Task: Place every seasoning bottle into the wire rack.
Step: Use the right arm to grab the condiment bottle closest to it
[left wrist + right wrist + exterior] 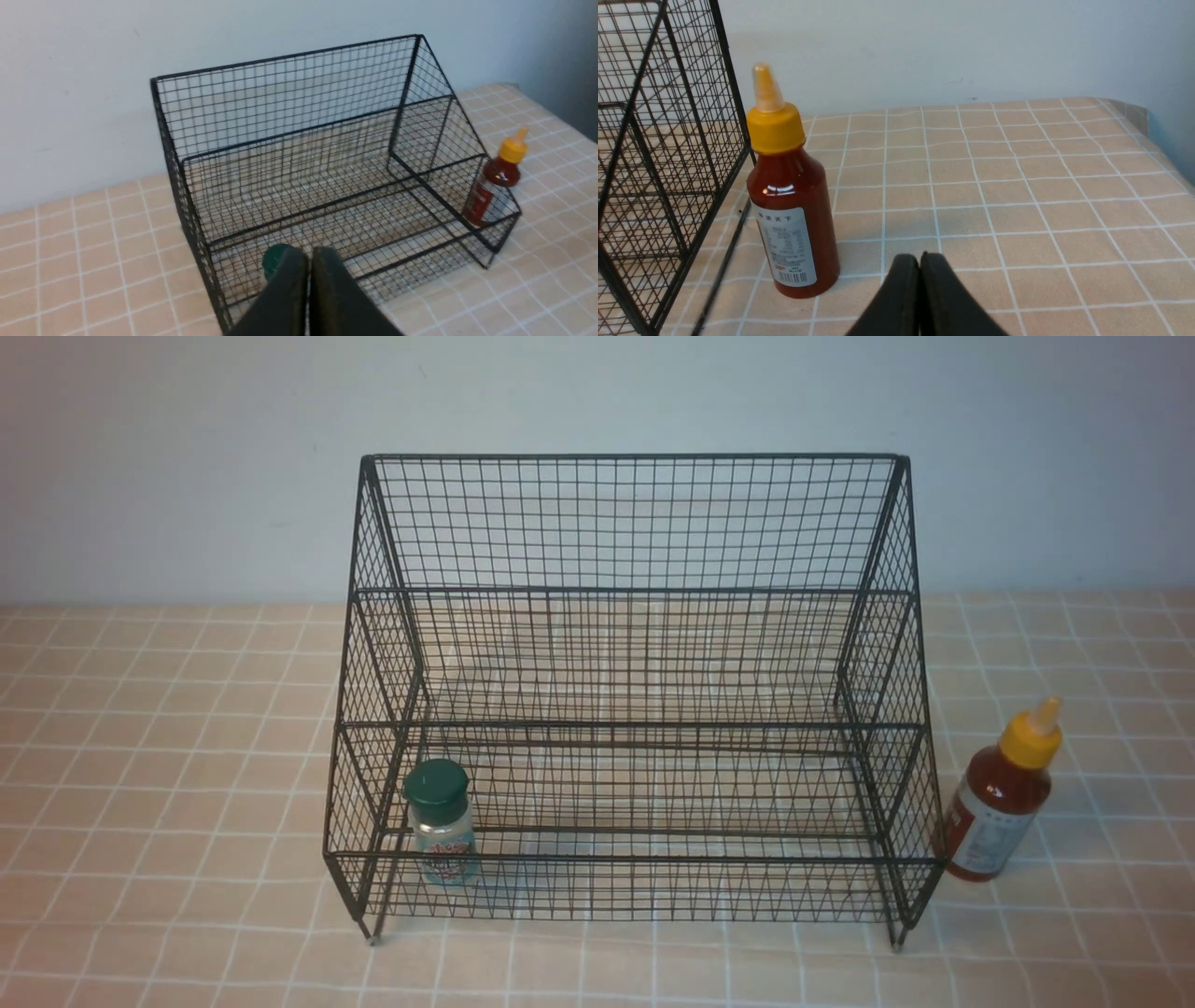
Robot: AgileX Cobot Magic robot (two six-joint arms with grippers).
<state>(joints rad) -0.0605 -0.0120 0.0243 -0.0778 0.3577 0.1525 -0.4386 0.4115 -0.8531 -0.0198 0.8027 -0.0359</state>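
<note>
The black wire rack [635, 457] stands mid-table with its tall back to the wall. A short clear shaker [441, 821] with a dark green cap stands upright on the rack's lowest tier, at its left end. The red sauce bottle [999, 798] with a yellow nozzle cap stands on the cloth just outside the rack's right side. No arm shows in the front view. My left gripper [309, 254] is shut and empty, in front of the rack, with the shaker's green cap [272, 262] partly hidden behind it. My right gripper [920, 259] is shut and empty, beside the sauce bottle [791, 205].
The table wears a peach checked cloth [168, 756] and ends at a pale wall. Its right edge [1139, 116] shows in the right wrist view, beyond a stretch of bare cloth. The rack stands on short feet [372, 938].
</note>
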